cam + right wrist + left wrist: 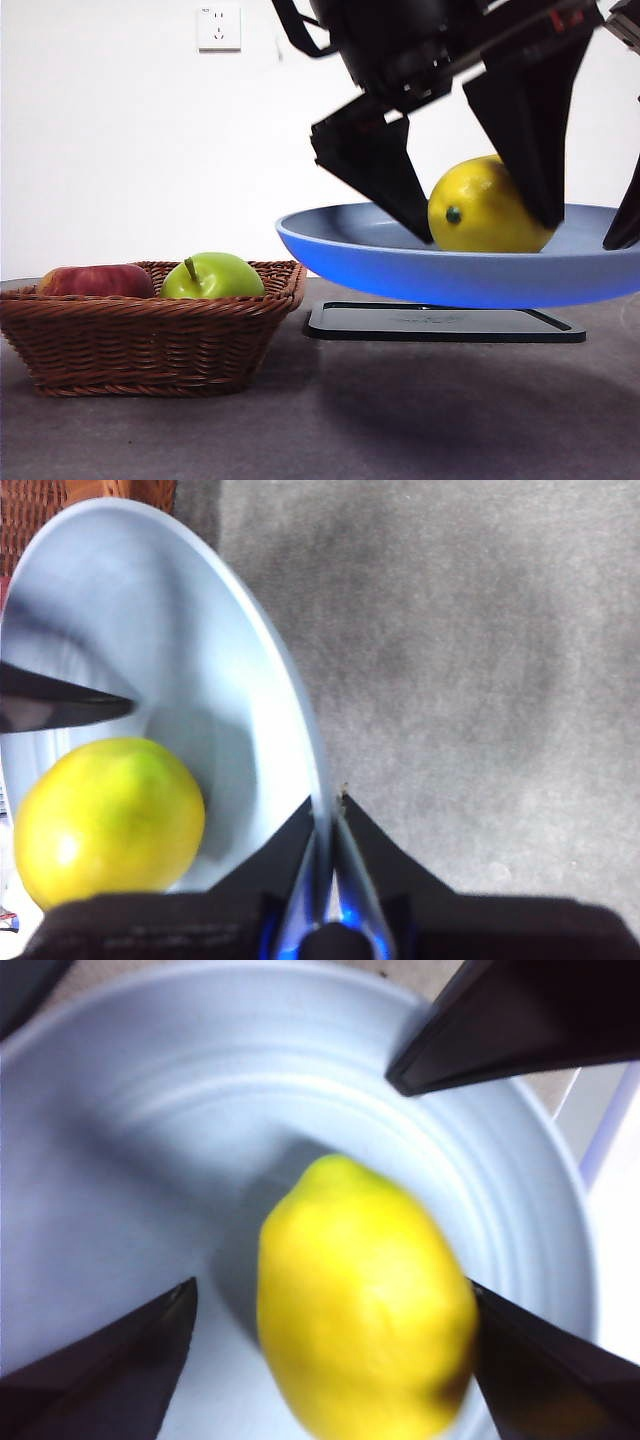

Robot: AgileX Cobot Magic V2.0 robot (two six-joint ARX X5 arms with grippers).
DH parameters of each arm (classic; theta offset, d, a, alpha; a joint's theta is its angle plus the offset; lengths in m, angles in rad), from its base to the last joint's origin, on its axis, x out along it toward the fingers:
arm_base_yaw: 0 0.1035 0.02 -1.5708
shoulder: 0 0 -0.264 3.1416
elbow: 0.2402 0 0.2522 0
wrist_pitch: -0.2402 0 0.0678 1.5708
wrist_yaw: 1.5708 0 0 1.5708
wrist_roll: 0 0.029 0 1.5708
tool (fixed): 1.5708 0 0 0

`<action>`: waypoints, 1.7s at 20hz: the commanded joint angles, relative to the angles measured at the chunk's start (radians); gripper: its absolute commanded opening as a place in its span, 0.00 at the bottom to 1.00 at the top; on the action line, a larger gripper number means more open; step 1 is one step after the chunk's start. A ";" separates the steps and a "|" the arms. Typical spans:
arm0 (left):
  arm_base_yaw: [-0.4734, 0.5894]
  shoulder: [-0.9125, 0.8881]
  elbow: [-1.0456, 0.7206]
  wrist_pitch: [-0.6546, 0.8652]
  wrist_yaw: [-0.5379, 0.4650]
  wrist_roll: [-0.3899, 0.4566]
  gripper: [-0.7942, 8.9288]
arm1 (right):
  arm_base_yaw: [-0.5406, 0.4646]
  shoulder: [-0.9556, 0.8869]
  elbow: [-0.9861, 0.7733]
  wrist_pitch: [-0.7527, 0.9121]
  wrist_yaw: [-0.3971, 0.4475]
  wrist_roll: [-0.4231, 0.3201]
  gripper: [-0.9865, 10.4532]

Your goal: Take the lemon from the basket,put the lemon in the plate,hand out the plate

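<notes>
The yellow lemon (485, 205) lies in the light-blue plate (350, 250), which hangs in the air above the table. My left gripper (487, 232) is open over the plate, one jaw on each side of the lemon (360, 1310), and one jaw stands clear of the fruit. My right gripper (328, 805) is shut on the plate's rim (290, 710) and holds the plate up; it shows as a black tip at the right edge of the front view (625, 215). The wicker basket (150, 335) stands on the table at the left.
A green apple (212, 276) and a red apple (95, 281) lie in the basket. A flat black-rimmed grey tray (445, 323) lies on the grey table behind the raised plate. A white wall with a socket (219, 27) stands behind.
</notes>
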 commanded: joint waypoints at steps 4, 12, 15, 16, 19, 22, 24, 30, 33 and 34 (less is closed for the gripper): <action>0.019 -0.140 0.022 -0.060 -0.002 0.010 0.54 | -0.012 0.008 0.019 0.013 -0.011 0.065 0.09; 0.106 -0.370 0.022 -0.153 -0.003 0.017 0.53 | -0.097 0.157 0.108 0.054 -0.011 0.073 0.09; 0.140 -0.450 0.022 -0.196 -0.003 0.016 0.53 | -0.133 0.294 0.219 0.066 -0.005 0.053 0.09; 0.144 -0.473 0.022 -0.214 -0.002 0.016 0.53 | -0.146 0.359 0.272 0.071 -0.005 0.049 0.09; 0.145 -0.517 0.022 -0.253 -0.003 0.016 0.53 | -0.175 0.518 0.408 0.114 -0.005 0.047 0.09; 0.145 -0.531 0.022 -0.273 -0.003 0.016 0.53 | -0.197 0.695 0.569 0.119 -0.004 0.047 0.09; 0.145 -0.530 0.022 -0.274 -0.003 0.016 0.53 | -0.201 0.795 0.655 0.122 0.024 0.050 0.09; 0.145 -0.530 0.022 -0.246 -0.003 0.016 0.53 | -0.201 0.982 0.774 0.139 0.018 0.059 0.09; 0.145 -0.529 0.022 -0.238 -0.003 0.016 0.53 | -0.203 1.006 0.774 0.143 0.024 0.057 0.09; 0.145 -0.529 0.022 -0.235 -0.003 0.016 0.53 | -0.203 1.012 0.774 0.138 0.043 0.056 0.09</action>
